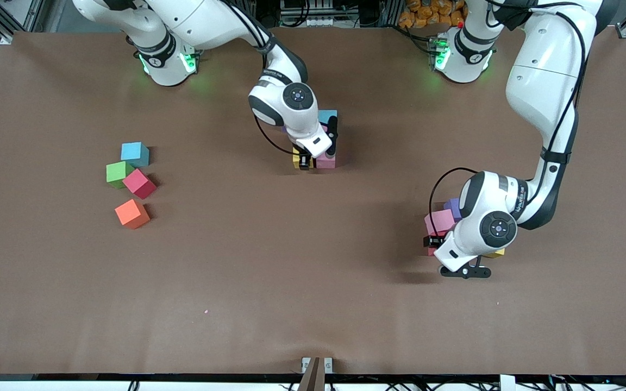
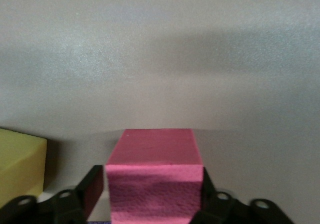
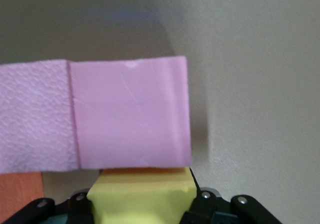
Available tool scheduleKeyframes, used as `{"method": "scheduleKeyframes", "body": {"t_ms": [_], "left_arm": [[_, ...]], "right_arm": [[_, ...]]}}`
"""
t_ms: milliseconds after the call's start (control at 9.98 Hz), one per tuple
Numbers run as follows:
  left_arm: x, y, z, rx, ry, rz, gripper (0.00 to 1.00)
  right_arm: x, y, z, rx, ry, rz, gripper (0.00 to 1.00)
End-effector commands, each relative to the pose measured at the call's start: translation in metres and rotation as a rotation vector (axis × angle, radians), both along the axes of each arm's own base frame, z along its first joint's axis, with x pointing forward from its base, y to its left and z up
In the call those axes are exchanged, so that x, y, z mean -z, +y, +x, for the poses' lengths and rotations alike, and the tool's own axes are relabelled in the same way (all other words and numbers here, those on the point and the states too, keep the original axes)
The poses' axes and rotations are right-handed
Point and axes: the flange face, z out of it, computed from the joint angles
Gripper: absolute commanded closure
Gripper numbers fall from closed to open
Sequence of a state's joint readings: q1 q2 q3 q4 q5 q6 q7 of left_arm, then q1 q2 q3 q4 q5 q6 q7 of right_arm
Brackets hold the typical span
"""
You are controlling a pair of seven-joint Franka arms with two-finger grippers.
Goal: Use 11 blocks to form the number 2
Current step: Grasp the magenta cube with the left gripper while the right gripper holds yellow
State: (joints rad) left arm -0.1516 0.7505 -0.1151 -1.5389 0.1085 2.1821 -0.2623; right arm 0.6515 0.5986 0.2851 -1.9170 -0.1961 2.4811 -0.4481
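Partly built number 2 [image 1: 326,158] at mid-table, largely hidden under the right arm. Judged from the light blue block [image 1: 327,116] farther from the front camera and the pink row nearer: long axis running from the robots' bases toward the front camera; which end is the top, cannot tell.

Clamped in the right pincer [image 1: 305,161]: a yellow block [image 3: 142,194], flush against a pink block [image 3: 130,114], probably so as to square it into its row before letting go.

Toward the left arm's end, set low around a red block [image 2: 155,184] in the supply cluster: the left pincer [image 1: 431,243]. No grip yet, still closing; apparently fetching the next piece.

Toward the right arm's end, more loose blocks beside a green cube [image 1: 119,174] on the table [image 1: 313,304].
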Motion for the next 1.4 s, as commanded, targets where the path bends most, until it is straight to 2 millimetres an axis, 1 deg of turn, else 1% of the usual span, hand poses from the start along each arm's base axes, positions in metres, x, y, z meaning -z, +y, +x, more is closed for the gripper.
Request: {"method": "scheduleKeyframes", "body": {"t_ms": [0, 301, 401, 501, 902, 1002, 1102, 1203, 1303], "left_arm": [[-0.005, 0.001, 0.006, -0.001, -0.017, -0.004, 0.29], [-0.004, 0.001, 0.006, -0.002, -0.015, -0.003, 0.32], [-0.006, 0.0, 0.006, -0.004, -0.018, -0.004, 0.32], [-0.018, -0.001, 0.007, -0.004, -0.035, -0.007, 0.35], [-0.054, -0.015, 0.009, -0.008, -0.081, -0.02, 0.37], [-0.066, -0.019, 0.008, -0.007, -0.093, -0.023, 0.38], [-0.08, -0.029, 0.005, -0.011, -0.103, -0.038, 0.38], [-0.098, -0.033, 0.004, -0.005, -0.114, -0.041, 0.38], [-0.118, -0.032, 0.005, -0.007, -0.14, -0.046, 0.38]], "right_arm": [[0.001, 0.012, 0.0, 0.014, 0.011, 0.008, 0.72], [0.001, 0.011, 0.001, 0.015, 0.011, 0.008, 0.71], [0.002, 0.011, 0.001, 0.017, 0.011, 0.008, 0.67], [0.002, 0.012, 0.001, 0.02, 0.01, 0.012, 0.63], [0.002, 0.01, 0.003, 0.026, 0.006, 0.012, 0.62], [0.002, 0.01, 0.003, 0.026, 0.006, 0.012, 0.62], [0.0, 0.01, 0.003, 0.025, 0.006, 0.01, 0.62], [0.0, 0.01, 0.003, 0.026, 0.006, 0.01, 0.62], [-0.001, 0.009, 0.005, 0.034, 0.009, 0.011, 0.62]]}}
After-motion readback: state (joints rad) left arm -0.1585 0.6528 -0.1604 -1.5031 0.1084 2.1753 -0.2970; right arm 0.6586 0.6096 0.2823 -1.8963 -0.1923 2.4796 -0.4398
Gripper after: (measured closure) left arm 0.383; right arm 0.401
